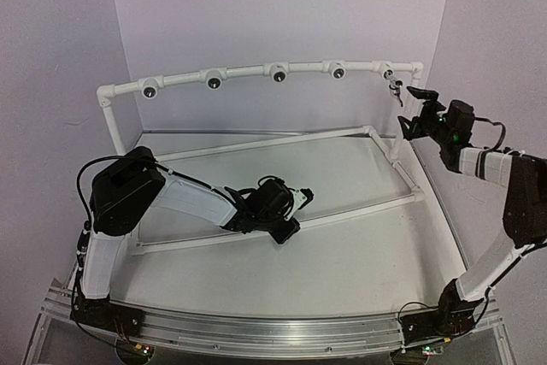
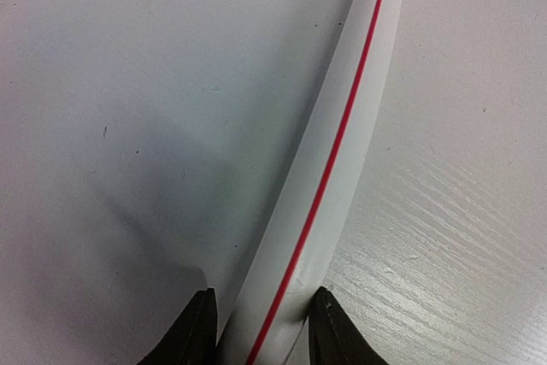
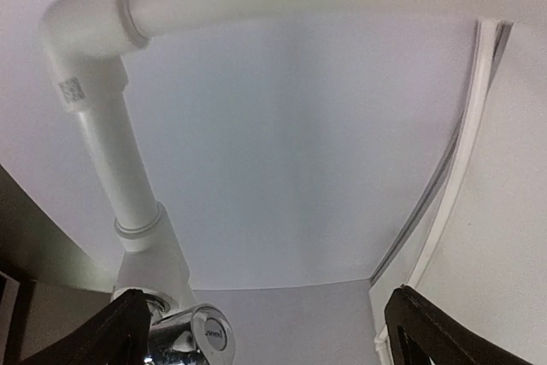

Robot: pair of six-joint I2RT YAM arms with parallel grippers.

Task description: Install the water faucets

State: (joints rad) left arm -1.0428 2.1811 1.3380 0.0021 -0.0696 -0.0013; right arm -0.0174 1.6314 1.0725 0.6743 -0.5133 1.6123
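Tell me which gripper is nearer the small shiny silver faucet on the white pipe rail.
Right. The right gripper hovers beside the faucet at the rail's end; the left gripper straddles a red-striped white pipe on the table.

left arm (image 1: 184, 198) and right arm (image 1: 489, 164) look identical, chunky black joints, white link covers, thin black cables, right gripper (image 1: 414, 113) all black, green light (image 1: 455, 136) just right of it

Glossy chrome faucet (image 3: 186, 337), smooth plastic pipe (image 3: 109, 156)
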